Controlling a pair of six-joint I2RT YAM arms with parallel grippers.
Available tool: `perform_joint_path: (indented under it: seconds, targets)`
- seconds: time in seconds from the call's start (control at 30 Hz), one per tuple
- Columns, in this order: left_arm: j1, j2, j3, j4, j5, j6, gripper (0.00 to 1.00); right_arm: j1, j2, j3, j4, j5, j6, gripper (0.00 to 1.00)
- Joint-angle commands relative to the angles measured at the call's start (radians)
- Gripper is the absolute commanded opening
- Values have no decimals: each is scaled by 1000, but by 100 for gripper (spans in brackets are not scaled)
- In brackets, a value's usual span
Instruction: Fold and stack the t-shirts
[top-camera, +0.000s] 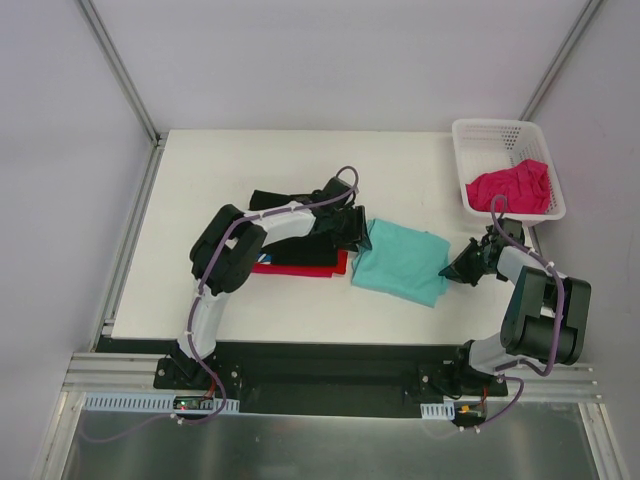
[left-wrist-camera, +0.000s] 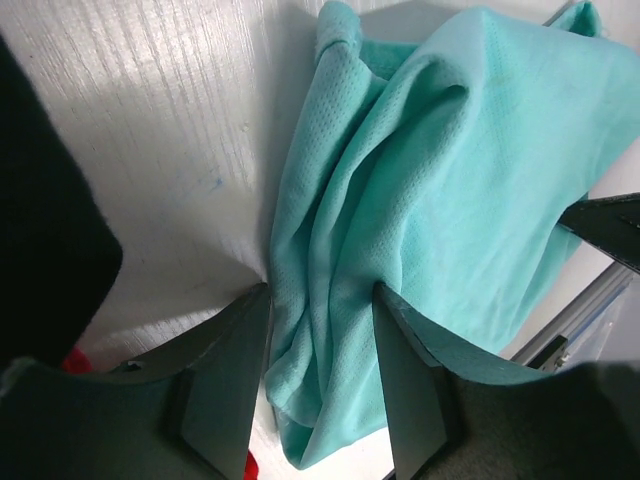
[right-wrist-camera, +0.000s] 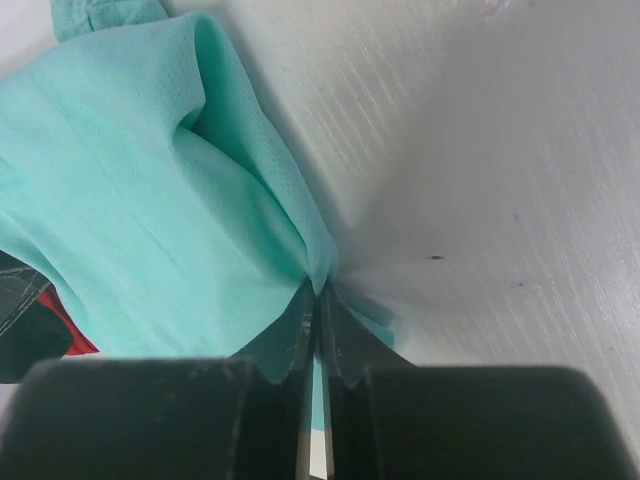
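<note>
Four shirts show from above, two of them only in part. The black shirt (top-camera: 305, 255) lies mid-table, largely under the left arm. The red shirt (top-camera: 300, 271) beneath it shows only as a thin strip along the near edge. The teal shirt (top-camera: 400, 262) lies just right of that pile, roughly folded, on the white table (top-camera: 250, 160). The left gripper (top-camera: 358, 232) sits at its far left corner and the right gripper (top-camera: 452, 270) at its right edge. From up here I cannot tell how either pair of jaws stands. The pink shirt (top-camera: 510, 188) is crumpled in the white basket (top-camera: 500, 125) at the far right corner, well apart from the others.

Seen from the left wrist, the left gripper (left-wrist-camera: 320, 295) has its fingers (left-wrist-camera: 225, 380) half apart. A bunched fold of the teal shirt (left-wrist-camera: 440, 180) fills the gap and touches both, but they are opening to let it go. Creases run down into the gap. The black shirt (left-wrist-camera: 40, 230) cuts in, blurred, at the left, with a speck of the red shirt (left-wrist-camera: 75, 360) below it. The teal cloth runs out of frame at the top.

Seen from the right wrist, the right gripper (right-wrist-camera: 318, 300) is clenched, with its fingers pressed together on a thin edge of the teal shirt (right-wrist-camera: 130, 200). The cloth is drawn to a point at the tips. Bare table (right-wrist-camera: 480, 150) fills the right. At the lower left a sliver of the red shirt (right-wrist-camera: 75, 337) peeps out beside a dark patch (right-wrist-camera: 25, 300) too blurred to name.
</note>
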Motion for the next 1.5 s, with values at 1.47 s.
perform_joint_path:
  seconds: [1.47]
  targets:
    - [-10, -24, -192, 205, 53, -106, 72, 4, 41, 72, -39, -60, -19, 1]
